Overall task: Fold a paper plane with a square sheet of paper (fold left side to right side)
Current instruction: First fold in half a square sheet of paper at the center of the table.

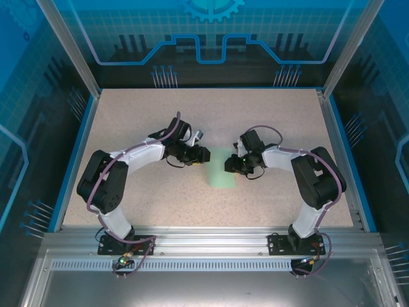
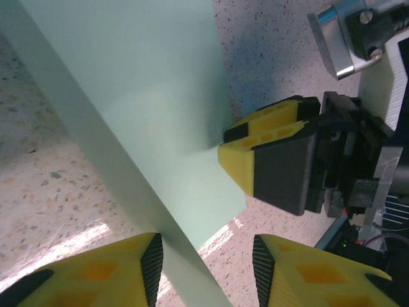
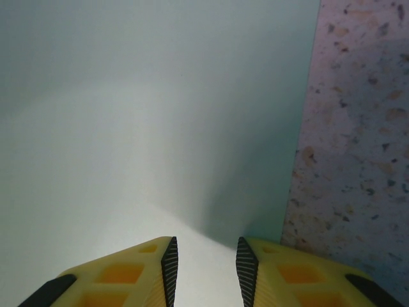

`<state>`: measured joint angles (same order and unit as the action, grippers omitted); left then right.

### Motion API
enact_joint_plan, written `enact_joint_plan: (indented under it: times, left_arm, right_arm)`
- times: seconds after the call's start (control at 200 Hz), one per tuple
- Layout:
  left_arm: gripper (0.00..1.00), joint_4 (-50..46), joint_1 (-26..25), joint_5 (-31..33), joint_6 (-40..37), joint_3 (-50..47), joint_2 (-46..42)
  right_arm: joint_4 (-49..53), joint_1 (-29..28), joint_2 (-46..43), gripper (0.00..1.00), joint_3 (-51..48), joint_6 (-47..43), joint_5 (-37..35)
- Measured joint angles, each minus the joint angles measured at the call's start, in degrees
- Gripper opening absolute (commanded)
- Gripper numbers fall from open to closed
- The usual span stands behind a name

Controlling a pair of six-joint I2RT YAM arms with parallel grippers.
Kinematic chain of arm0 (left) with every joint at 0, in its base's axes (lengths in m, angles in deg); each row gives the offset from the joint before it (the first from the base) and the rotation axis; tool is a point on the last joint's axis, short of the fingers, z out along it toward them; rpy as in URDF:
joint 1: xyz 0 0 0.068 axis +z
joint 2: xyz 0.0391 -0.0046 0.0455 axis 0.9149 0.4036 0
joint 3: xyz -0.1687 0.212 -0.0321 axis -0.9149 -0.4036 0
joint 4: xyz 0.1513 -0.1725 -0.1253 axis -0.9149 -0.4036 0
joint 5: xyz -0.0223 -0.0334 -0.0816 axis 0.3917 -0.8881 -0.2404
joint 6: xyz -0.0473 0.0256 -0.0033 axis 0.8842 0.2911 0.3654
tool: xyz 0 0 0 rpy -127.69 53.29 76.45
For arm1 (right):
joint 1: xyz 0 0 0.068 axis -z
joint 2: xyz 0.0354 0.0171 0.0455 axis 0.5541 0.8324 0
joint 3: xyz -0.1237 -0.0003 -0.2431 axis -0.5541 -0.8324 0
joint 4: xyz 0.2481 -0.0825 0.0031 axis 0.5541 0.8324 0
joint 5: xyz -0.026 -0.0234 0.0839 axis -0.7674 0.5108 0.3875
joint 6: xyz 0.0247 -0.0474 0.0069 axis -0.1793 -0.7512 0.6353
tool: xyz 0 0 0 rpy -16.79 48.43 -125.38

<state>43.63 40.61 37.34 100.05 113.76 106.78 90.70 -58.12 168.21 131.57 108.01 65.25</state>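
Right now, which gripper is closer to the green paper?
Right. The right gripper has its tips on the green paper's edge; the left gripper hangs open just beside the opposite, folded edge.

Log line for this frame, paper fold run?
square sheet of paper: folded narrow, lying between arms | left gripper: open, above paper's near edge | right gripper: narrow gap, tips at paper, grip unclear

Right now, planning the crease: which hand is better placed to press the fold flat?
Probably the left hand: open, straddling the sheet's folded edge, while the right hand rests on its free edge.
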Motion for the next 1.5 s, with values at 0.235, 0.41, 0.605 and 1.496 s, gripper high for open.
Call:
enact_joint_plan:
  times: [0.235,0.41,0.605,1.496]
  left_arm:
    - [0.56,2.3,-1.6,-1.8,0.6,1.2,2.0]
    - [0.51,3.7,-2.6,-2.4,1.4,2.0,3.8]
    - [0.34,4.1,-2.8,-2.6,1.7,2.3,4.7]
    - [0.19,5.1,-3.5,-2.8,1.9,2.3,4.7]
  right_arm:
    - [-5.7,0.3,-0.3,0.35,-2.6,1.4,3.6]
    - [-8.3,1.7,-0.9,0.37,-4.4,2.2,6.8]
    - [-8.7,5.2,-4.0,0.49,-5.7,2.9,10.4]
    - [-18.7,4.6,2.3,0.20,2.5,10.1,24.5]
